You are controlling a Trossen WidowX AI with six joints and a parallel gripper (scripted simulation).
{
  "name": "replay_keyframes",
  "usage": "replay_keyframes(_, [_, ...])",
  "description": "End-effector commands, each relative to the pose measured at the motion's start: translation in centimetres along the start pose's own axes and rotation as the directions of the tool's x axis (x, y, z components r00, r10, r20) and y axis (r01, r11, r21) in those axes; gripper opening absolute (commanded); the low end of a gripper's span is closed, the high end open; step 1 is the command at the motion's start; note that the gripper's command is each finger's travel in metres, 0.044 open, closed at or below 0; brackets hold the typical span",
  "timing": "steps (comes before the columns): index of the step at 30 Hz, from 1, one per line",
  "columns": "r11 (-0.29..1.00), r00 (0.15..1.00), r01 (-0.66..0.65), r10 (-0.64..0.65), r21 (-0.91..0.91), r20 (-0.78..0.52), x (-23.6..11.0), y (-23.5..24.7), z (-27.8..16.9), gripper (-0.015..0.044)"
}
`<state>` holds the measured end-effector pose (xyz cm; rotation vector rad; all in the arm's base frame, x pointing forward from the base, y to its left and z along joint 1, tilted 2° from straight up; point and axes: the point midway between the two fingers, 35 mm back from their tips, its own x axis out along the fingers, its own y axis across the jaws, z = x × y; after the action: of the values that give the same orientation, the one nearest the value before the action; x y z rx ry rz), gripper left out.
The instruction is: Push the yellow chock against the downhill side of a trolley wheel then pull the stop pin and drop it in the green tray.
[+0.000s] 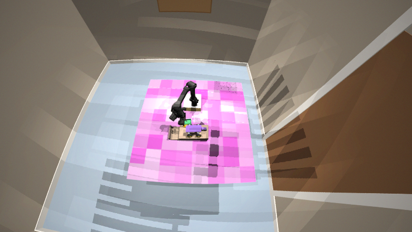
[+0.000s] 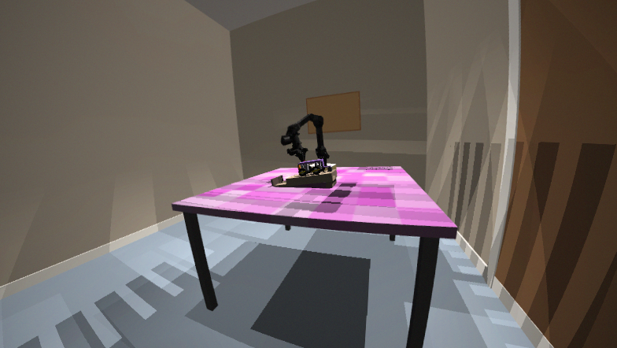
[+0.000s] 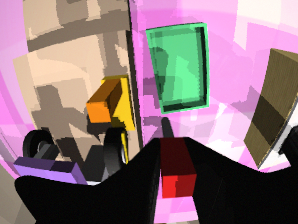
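My gripper (image 1: 182, 123) (image 2: 303, 159) (image 3: 170, 144) is shut on the red-headed stop pin (image 3: 178, 184); its dark shank points toward the green tray (image 1: 187, 121) (image 3: 181, 67). The pin is above the table beside the ramp, short of the tray in the wrist view. The purple trolley (image 1: 193, 128) (image 3: 47, 170) stands on the tan ramp (image 1: 182, 134) (image 2: 308, 181) (image 3: 65, 75). The yellow chock (image 3: 123, 107), with its orange handle (image 3: 100, 111), sits at the downhill side of one near wheel (image 3: 114, 147). Whether they touch is hard to tell. The chock's rubber base is hidden.
A raised end board (image 1: 170, 133) (image 2: 276, 179) stands at the ramp's low end. A brown-sided block with a white top (image 1: 193, 109) (image 3: 272, 95) is by the arm's base, at the right of the wrist view. The tray lies close beside the ramp's long edge.
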<state>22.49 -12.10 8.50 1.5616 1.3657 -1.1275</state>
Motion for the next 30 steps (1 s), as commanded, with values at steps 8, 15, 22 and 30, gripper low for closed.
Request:
replay_keyframes(8, [0.955,0.998,-0.036,0.017,0.295,0.068,-0.09,-0.02,-0.05,0.0])
replay_keyframes(15, [0.871,0.993,-0.073,0.02,0.485,0.112,-0.05,-0.04,-0.21,0.0])
replay_keyframes(22, [0.748,0.988,-0.116,0.017,0.653,0.155,0.0,-0.04,-0.37,0.0])
replay_keyframes(30, [0.567,0.979,-0.176,0.014,0.805,0.204,0.03,-0.02,-0.54,0.0])
